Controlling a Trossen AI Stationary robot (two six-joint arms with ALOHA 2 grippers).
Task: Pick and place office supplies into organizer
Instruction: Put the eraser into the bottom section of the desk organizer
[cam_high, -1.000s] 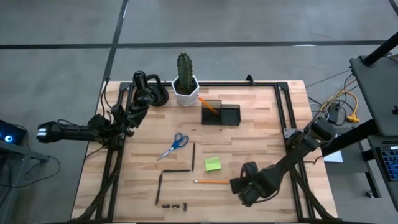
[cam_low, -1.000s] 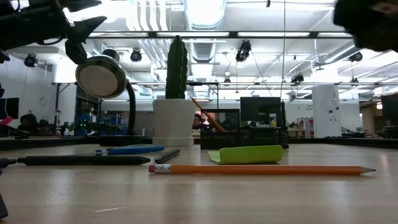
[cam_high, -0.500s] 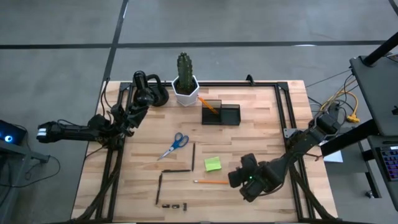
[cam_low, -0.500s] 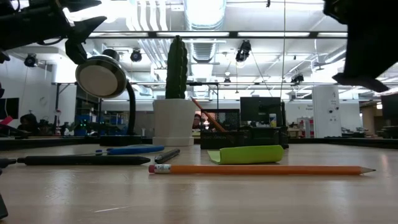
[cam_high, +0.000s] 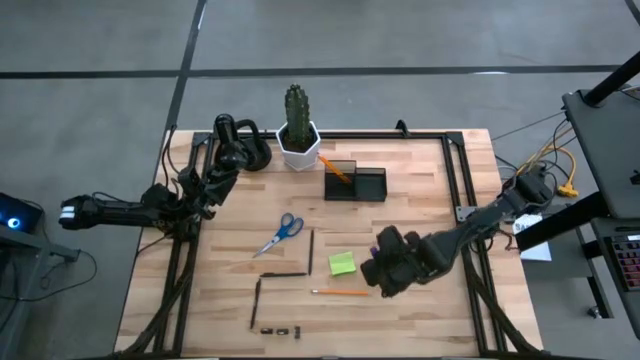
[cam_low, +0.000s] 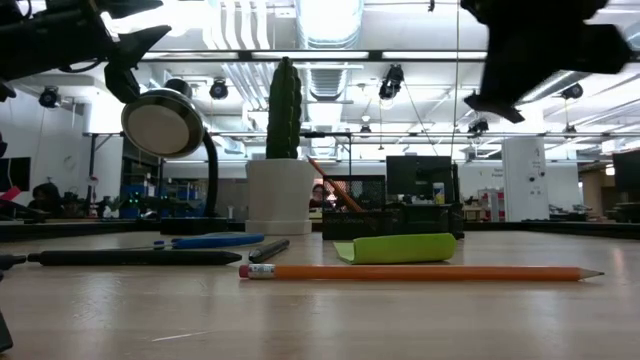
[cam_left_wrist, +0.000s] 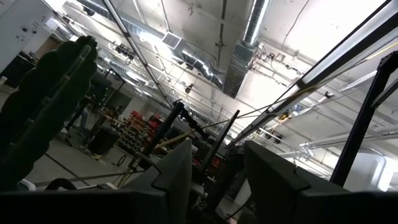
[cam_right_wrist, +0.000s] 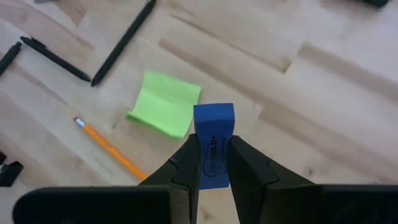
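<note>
— Holding what, exactly? The small blue block (cam_right_wrist: 213, 144) sits upright, pinched between the fingers of the right end effector (cam_right_wrist: 211, 167), above the desk (cam_high: 420, 200) and clear of it

— And which way is the organizer (cam_high: 355, 181) from there?

— Toward the far edge of the desk, a little to the left of the block in the high view, with bare wood between them. Its long side runs across the desk, and an orange pencil (cam_high: 334, 168) already leans out of the taller, left-hand compartment; the lower one beside it looks open

— Which arm is nearer?

— The right one, and it carries the block, so I judge the move is its own. The left end effector (cam_left_wrist: 214, 171) waits by the left rear corner, fingers spread and holding nothing

— Anything underneath to mind?

— The lime-green sticky-note pad (cam_right_wrist: 165, 102) lies just beside the block's line, another orange pencil (cam_right_wrist: 109, 149) near it, and dark pens (cam_right_wrist: 121, 43) farther off. All lie flat, so a lifted carry should pass over them

— Risks at the far end?

— The cactus pot (cam_high: 298, 145) stands close to the organizer's left end, so coming in from the right side leaves more room
</note>
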